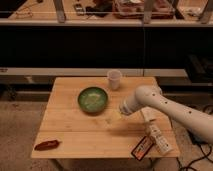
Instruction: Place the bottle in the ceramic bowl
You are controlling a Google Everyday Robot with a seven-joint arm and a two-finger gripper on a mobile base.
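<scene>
The wooden table (65, 125) fills the centre. The white arm (170, 107) reaches in from the right. The ceramic bowl (93, 99) sits on the table near the pale cup (114, 79). The gripper (120, 111) is just right of the bowl, at the bottle (113, 118), which is outside the bowl. Its opening and hold cannot be determined.

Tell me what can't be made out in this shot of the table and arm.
Camera view:
The gripper, low over the table just right of the ceramic bowl, blurs into the pale wood; the bottle cannot be picked out there.
The arm is cut off by the right edge.
The packets at the front right corner: print too small.
The red object, front left: too small to identify.
</scene>
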